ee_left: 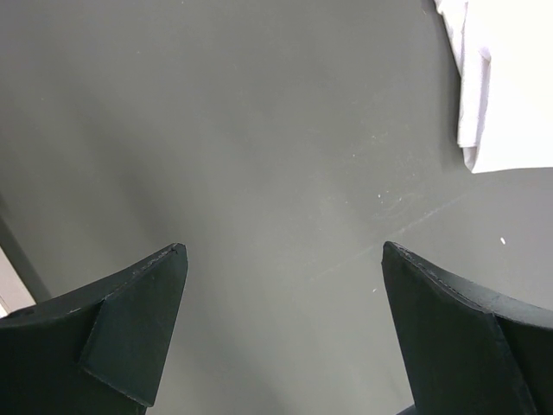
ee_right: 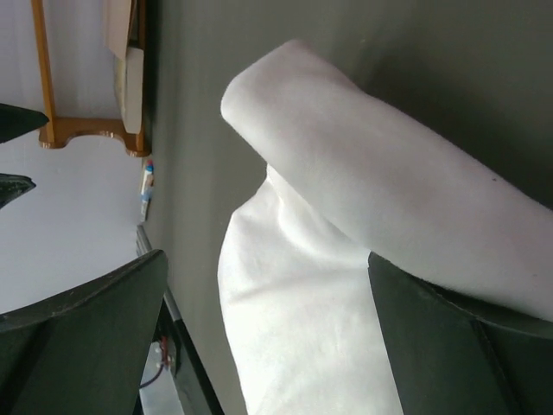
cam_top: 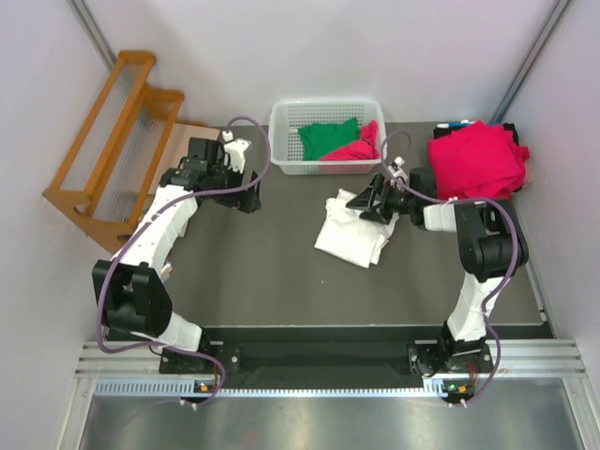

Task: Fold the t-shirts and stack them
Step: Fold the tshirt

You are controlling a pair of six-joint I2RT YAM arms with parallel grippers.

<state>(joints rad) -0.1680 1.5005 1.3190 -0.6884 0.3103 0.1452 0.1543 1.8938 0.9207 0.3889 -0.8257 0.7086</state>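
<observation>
the white t-shirt [cam_top: 354, 230] lies crumpled and partly folded on the dark mat [cam_top: 244, 272], right under and just ahead of the right gripper [cam_top: 360, 200], whose jaws stand spread wide with nothing clamped between them; in the right wrist view the white t-shirt [ee_right: 346, 259] fills the gap of the right gripper [ee_right: 266, 258], a rolled fold of cloth running across above the fingertips and lying against the finger [ee_right: 449, 346] on the right side of that view, while the other finger [ee_right: 86, 337] hangs over bare mat just beside the cloth; whether the tips press into the cloth below cannot be told. beyond the right gripper, on its far side, a white lattice basket [cam_top: 323, 103] holds a green t-shirt [cam_top: 328, 139] and a crimson t-shirt [cam_top: 358, 148] side by side. behind the right gripper's wrist, near the mat's far right corner, sits a pile of crimson t-shirts [cam_top: 473, 159], well apart from the white one. the left gripper [cam_top: 246, 192] hovers across the mat, well apart from the white t-shirt, its jaws likewise wide and empty; in the left wrist view the left gripper [ee_left: 283, 251] looks down on bare mat, with only an edge of the white t-shirt [ee_left: 510, 78] showing in the upper right corner, ahead of the fingertips and off to one side. past the left arm, off the mat, stands a wooden rack [cam_top: 108, 141]
</observation>
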